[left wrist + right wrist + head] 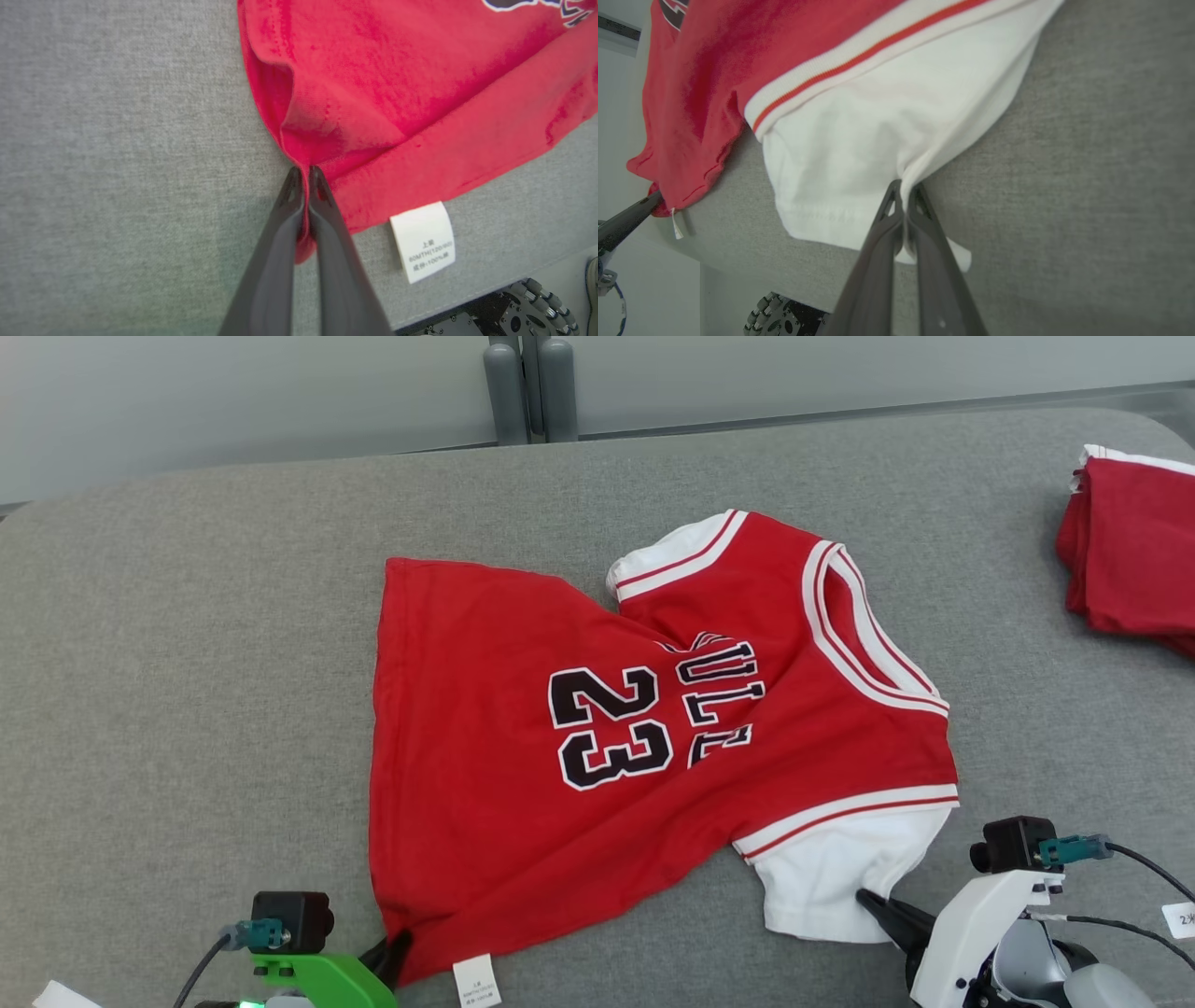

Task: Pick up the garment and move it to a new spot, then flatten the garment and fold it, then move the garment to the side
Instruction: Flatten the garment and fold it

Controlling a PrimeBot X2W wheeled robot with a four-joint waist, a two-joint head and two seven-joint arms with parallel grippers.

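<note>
Hem and sleeve of the red-and-white fabric jersey (579, 709) are pinched by the left claw (302, 173) and right claw (903, 186) respectively. Moving, flattening, folding are judged outstanding.

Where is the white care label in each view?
Head view: care label at bottom edge, left of centre, below the red jersey.
Left wrist view: label lower right, right of the left gripper.
Right wrist view: label small, far left, at the hem corner.
Shared landmark: the left gripper pinching that red corner.
</note>
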